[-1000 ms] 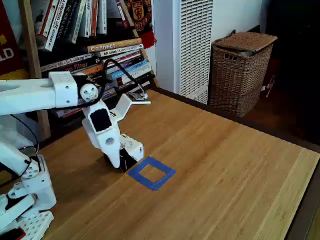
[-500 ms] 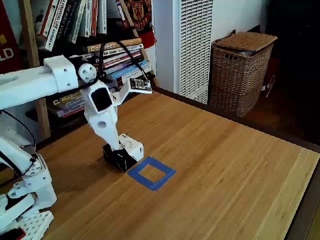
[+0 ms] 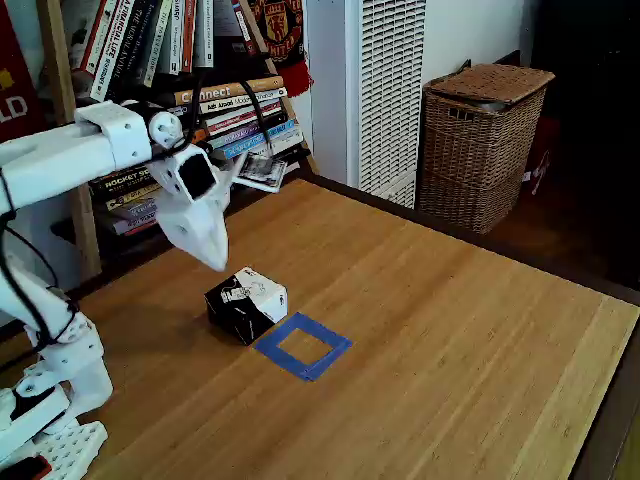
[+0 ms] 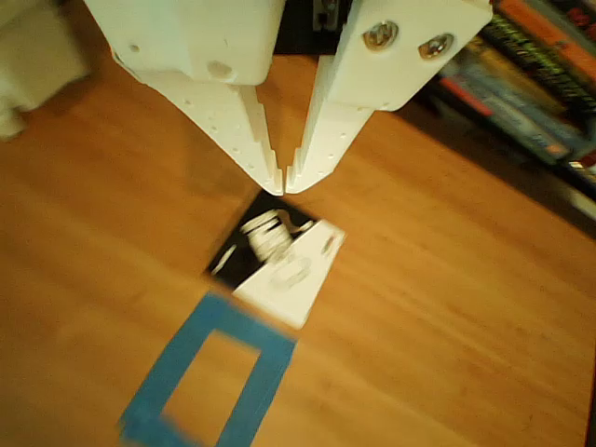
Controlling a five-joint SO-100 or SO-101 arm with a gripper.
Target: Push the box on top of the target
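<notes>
At centre-left of the fixed view: the box (image 3: pixel 247 304) sits on the desk (image 3: pixel 450 330), its lower-right corner just beside the near corner of the target (image 3: pixel 303 346), not yet inside it.
Box in the other view: white top and printed black side at mid-frame (image 4: pixel 279 263), touching or slightly overlapping the upper edge of the tape (image 4: pixel 207 373); blur makes the exact overlap hard to tell.
Claw: above and up-left of the box in the fixed view (image 3: pixel 215 262), clear of it; in the other view (image 4: pixel 283 188) its tips are drawn together to a point with nothing between them.
Step in hand: judged to be re-setting for another shove, as the box is outside the square.
Where to place the claw: low on the box's far face, the side away from the tape, near the face's middle so the box slides instead of spinning.
Direction: down-right in the fixed view, along the line from box centre to the bare wood in the target.
Pace: short, slow strokes; the square is only slightly wider than the box, so overshoot is likely.
Risk: a touch near a corner turns the box askew to the tape.
</notes>
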